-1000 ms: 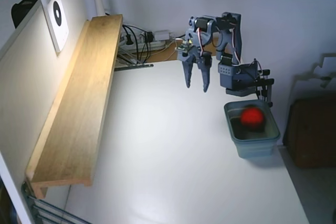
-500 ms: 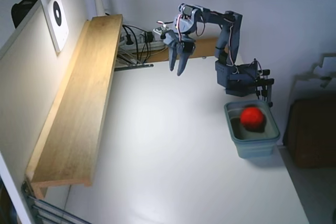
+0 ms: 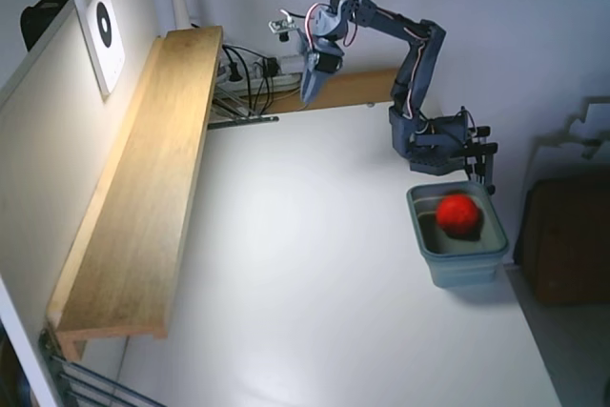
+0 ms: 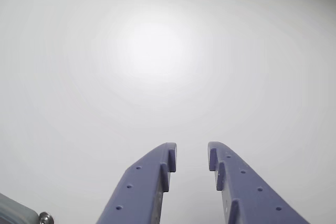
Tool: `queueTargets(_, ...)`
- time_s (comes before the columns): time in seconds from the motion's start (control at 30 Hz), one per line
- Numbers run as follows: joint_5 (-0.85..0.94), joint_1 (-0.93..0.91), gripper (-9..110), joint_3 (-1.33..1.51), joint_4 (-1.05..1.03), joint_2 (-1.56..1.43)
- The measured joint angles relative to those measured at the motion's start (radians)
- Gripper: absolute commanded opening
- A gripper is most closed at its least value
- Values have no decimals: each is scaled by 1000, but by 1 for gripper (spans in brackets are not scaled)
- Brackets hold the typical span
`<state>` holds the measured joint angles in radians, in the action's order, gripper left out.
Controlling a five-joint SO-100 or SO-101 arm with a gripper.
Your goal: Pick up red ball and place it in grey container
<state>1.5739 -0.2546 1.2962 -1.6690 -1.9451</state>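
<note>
The red ball (image 3: 457, 213) lay inside the grey container (image 3: 462, 270), settled toward the tub's far end and standing about level with its thick rim; it looked smooth, matte and light, a sphere likely to roll or squirt out of a loose pinch, so any grasp would best come across its widest part with the fingers squarely opposed; the tub itself stood on the white table (image 3: 315, 302) just in front of the arm's base (image 3: 431, 148), near the table's right edge in the fixed view; by that showing the placing looked done. The gripper (image 3: 307, 94) hung high above the table's far side, well apart from ball and tub, near the cables (image 3: 250, 71) beside the wooden shelf (image 3: 143, 188); in the wrist view its fingertips (image 4: 169, 156) stood slightly parted, a narrow gap between them, holding nothing, with only bare white surface beneath.
</note>
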Motion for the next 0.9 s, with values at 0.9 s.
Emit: queueTargets(0.9,0,-265,-3,15,-71,-107)
